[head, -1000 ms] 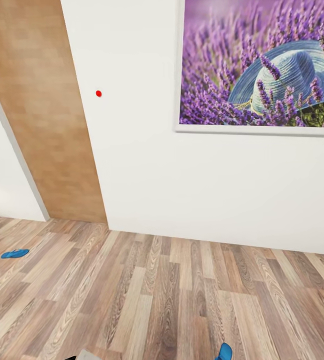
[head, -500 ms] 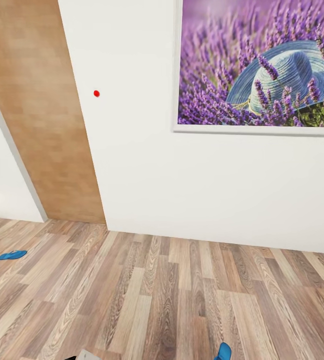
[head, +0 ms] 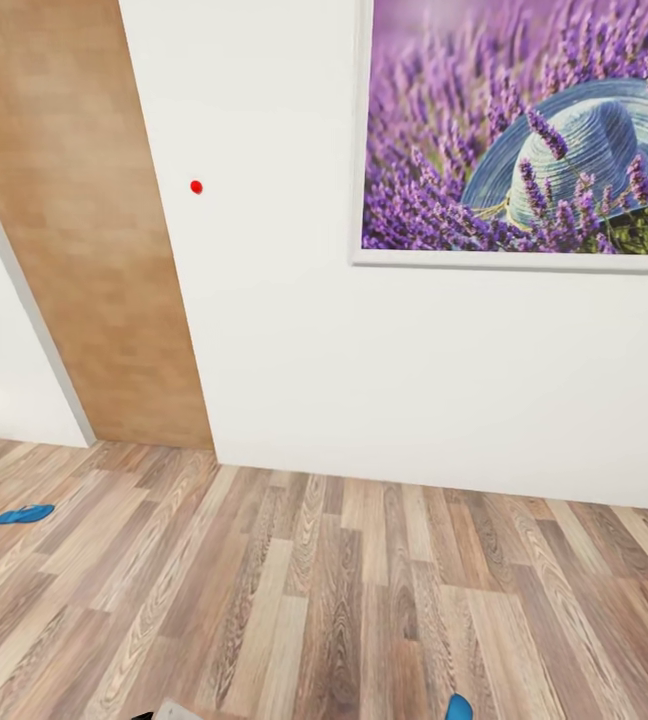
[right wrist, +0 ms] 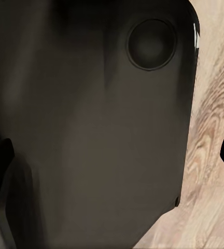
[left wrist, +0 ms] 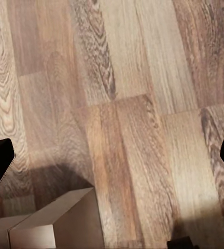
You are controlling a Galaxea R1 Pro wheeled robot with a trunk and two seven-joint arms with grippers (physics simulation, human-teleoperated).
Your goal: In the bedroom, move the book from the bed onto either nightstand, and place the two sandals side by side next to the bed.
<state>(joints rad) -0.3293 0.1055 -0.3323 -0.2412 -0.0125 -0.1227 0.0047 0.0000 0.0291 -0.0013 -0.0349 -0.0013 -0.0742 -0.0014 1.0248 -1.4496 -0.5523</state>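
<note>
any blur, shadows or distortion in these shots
Head view: evenly lit and fairly sharp, though the door and painting edges lean, hinting at wide-angle distortion. Left wrist view: crisp floor grain, with a soft shadow beside a tan box-like corner. Right wrist view: a dark panel sits close and unfocused, in murky shade; the floor strip beside it looks soft.
</note>
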